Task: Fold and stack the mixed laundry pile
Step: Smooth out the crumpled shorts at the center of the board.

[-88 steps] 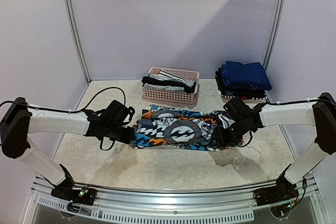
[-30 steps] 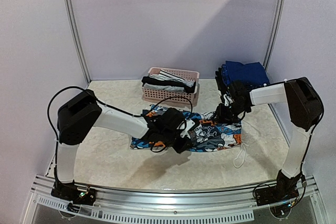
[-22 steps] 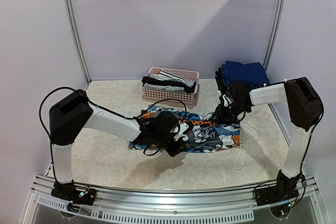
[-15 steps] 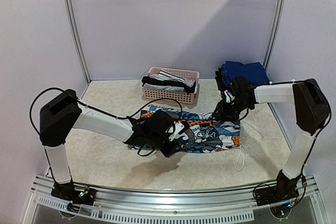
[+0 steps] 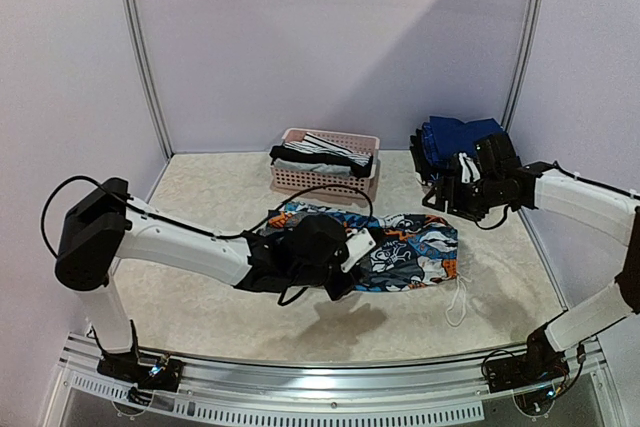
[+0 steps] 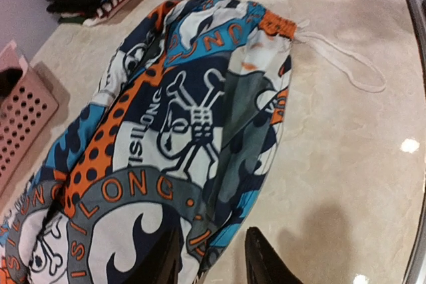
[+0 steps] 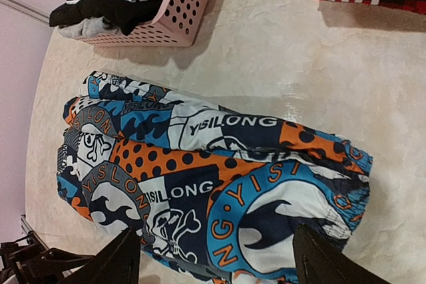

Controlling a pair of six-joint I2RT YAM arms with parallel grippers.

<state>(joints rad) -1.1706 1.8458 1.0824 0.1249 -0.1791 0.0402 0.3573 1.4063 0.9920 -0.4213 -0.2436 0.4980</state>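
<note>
Patterned shorts (image 5: 400, 247): flat on the table (image 5: 200, 297), midway between the two arms, in front of the pink basket (image 5: 322, 185).
Long axis: left to right across the table in the overhead view.
Pointing: waistband end to the right, with the white drawstring (image 5: 458, 299) looped out onto the table beyond it (the orange band shows best from the left wrist). The leg end points left.
Left gripper (image 5: 352, 252): low over the shorts' left half, fingers (image 6: 263, 261) a little apart. The folded near edge of cloth lies below them, not pinched.
Right gripper (image 5: 462, 175): raised near the folded stack (image 5: 465, 137), fingers (image 7: 319, 257) spread wide, nothing in them.
Hidden: the left arm covers the shorts' leg end from above, and the left wrist view cuts that end off.
Hard to make out: the stack's lower layers, and the striped pieces (image 5: 325, 147) in the basket beyond stripes and black.
</note>
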